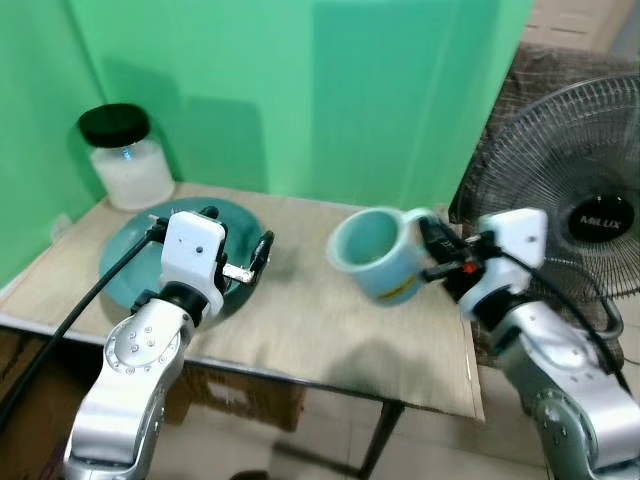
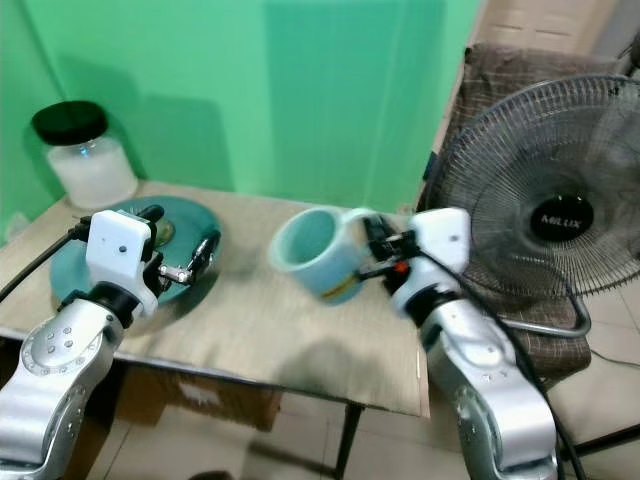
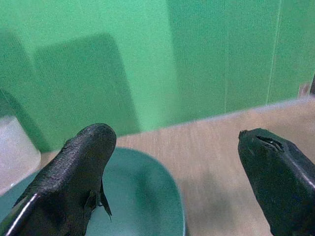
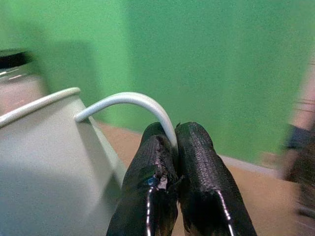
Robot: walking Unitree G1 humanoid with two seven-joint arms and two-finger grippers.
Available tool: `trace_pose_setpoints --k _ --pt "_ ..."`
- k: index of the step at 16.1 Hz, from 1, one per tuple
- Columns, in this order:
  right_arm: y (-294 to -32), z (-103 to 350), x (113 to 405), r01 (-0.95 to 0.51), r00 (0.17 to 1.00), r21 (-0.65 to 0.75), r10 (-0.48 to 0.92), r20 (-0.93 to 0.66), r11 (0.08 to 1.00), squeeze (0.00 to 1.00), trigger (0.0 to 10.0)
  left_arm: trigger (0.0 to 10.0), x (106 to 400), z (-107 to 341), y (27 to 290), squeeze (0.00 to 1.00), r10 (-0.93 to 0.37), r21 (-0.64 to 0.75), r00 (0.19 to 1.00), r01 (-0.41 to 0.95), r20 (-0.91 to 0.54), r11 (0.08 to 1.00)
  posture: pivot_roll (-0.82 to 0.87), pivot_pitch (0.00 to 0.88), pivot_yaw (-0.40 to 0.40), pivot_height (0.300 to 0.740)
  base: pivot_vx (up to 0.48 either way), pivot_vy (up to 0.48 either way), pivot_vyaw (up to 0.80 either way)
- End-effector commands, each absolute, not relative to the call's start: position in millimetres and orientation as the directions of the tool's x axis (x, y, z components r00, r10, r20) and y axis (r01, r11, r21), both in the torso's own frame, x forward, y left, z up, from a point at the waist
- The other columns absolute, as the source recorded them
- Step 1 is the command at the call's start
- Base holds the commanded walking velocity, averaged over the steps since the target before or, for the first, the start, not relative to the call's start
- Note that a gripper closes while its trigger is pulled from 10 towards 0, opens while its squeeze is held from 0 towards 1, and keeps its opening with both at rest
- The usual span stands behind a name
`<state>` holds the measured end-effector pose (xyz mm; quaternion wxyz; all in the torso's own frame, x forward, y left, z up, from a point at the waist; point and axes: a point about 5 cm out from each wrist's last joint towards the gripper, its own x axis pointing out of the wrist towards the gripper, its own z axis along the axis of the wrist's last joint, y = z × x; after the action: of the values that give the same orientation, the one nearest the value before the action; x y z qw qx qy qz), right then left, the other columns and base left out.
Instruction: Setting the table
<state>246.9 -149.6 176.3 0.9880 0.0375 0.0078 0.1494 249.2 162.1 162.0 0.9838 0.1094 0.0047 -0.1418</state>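
Observation:
A pale mint mug (image 1: pixel 375 252) with a yellow mark near its base hangs tilted above the right part of the table, its mouth facing left. My right gripper (image 1: pixel 432 252) is shut on the mug's thin handle (image 4: pixel 133 101). A teal plate (image 1: pixel 135 252) lies on the table at the left. My left gripper (image 1: pixel 238 248) hovers open well above the plate's right rim (image 3: pixel 177 196), with nothing between its fingers (image 3: pixel 74 167).
A glass jar (image 1: pixel 128 158) with a black lid stands at the table's back left corner. A standing fan (image 1: pixel 570 190) rises close to the right edge of the table (image 1: pixel 330 340). A green wall backs the scene.

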Motion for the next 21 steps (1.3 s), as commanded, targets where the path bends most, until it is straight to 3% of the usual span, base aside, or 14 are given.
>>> trace_pose_setpoints --k 1,9,13,18,21 --pt "-162 175 247 -0.207 0.978 0.081 0.208 -0.002 0.975 0.0 10.0 10.0 250 163 160 0.04 -0.282 0.231 0.958 0.284 -0.043 0.93 0.11 0.0 -0.024 0.74 0.0 0.0 -0.8" --pt "-172 176 239 -0.028 0.999 0.061 0.026 0.036 0.998 0.0 10.0 10.0 258 165 151 0.04 -0.324 0.214 0.945 0.323 -0.033 0.922 0.08 0.0 0.006 0.74 0.0 0.0 -0.8" --pt "-170 179 240 -0.029 0.998 0.047 0.026 0.052 0.998 0.0 10.0 10.0 258 165 148 0.05 -0.329 0.206 0.944 0.33 -0.039 0.921 0.08 0.0 0.0 0.74 0.0 0.0 -0.8" --pt "-169 172 240 0.011 0.999 0.018 -0.012 0.04 1.0 0.0 10.0 10.0 260 166 150 0.03 -0.314 0.189 0.949 0.313 -0.023 0.931 0.08 0.0 0.0 0.74 0.0 0.0 -0.8" --pt "-172 169 241 0.052 0.998 -0.012 -0.052 0.033 0.999 0.0 10.0 10.0 266 163 159 0.03 -0.234 0.166 0.972 0.235 -0.023 0.958 0.06 0.0 0.024 0.74 0.0 0.0 -0.8"
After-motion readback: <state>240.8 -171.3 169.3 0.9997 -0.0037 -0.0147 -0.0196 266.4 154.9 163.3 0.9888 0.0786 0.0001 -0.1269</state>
